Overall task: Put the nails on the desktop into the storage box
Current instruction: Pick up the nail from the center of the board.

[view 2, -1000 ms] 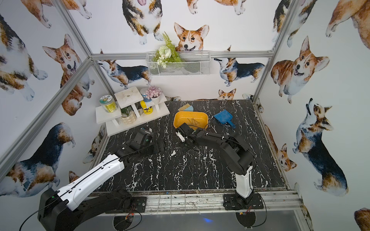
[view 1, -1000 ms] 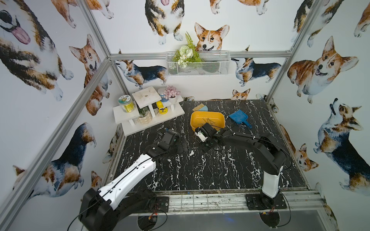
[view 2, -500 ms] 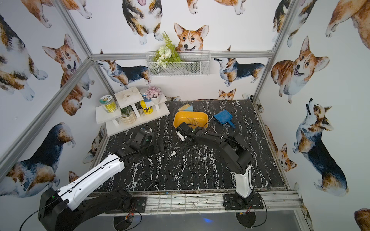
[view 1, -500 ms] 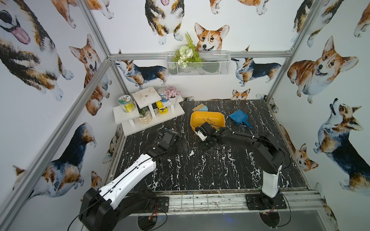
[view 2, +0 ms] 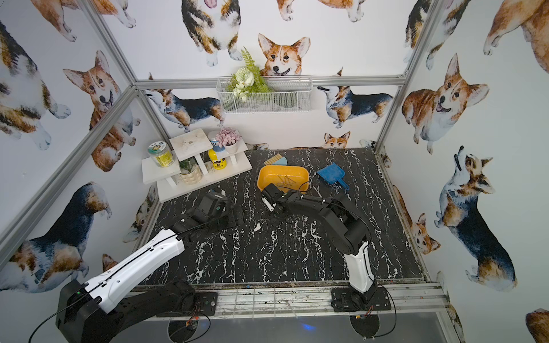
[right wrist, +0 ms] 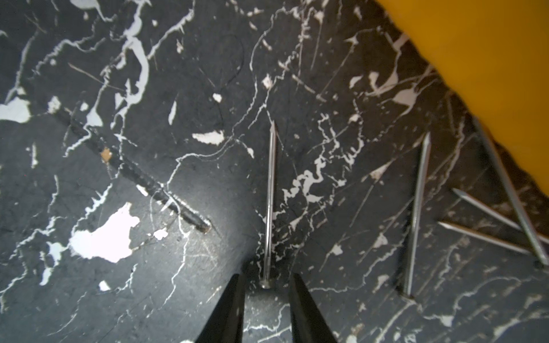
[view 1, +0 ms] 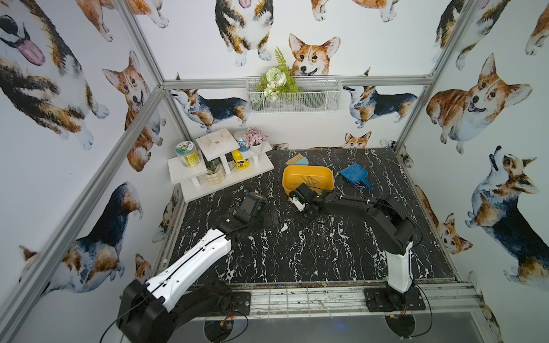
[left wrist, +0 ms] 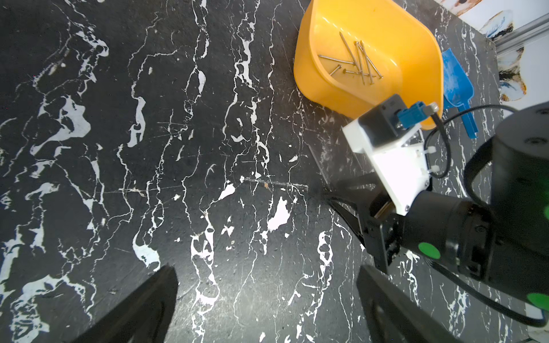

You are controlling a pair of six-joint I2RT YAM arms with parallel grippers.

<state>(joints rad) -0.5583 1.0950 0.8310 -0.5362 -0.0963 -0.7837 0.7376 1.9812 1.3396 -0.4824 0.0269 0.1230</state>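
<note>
The nails [right wrist: 417, 213] are lying in two lots, some loose on the desktop [right wrist: 118, 267] and a heap [left wrist: 356, 62] resting criss-cross on the floor of the storage box [left wrist: 303, 59].

At the left of the scene, the left gripper [left wrist: 267, 268] is hanging over bare marble with its jaws spread wide. It is holding nothing.

Toward the middle, the right gripper [right wrist: 266, 279] is pointing down at the desktop just in front of the box's near wall. Its jaws are standing a little apart, leaving a narrow gap. The head of one nail [right wrist: 270, 205] is sitting in that gap between the fingertips [right wrist: 234, 294], and neither pad is visibly pressing on it. Its shaft is lying flat on the marble, running straight away from the gripper.

A second nail is lying apart from the first and roughly parallel to it. Three more [right wrist: 487, 237] are crossing one another nearer the yellow wall; whether any is touching the wall cannot be told.

Further right in both top views, a blue dustpan [view 1: 353, 175] is sitting just beside the box.
</note>
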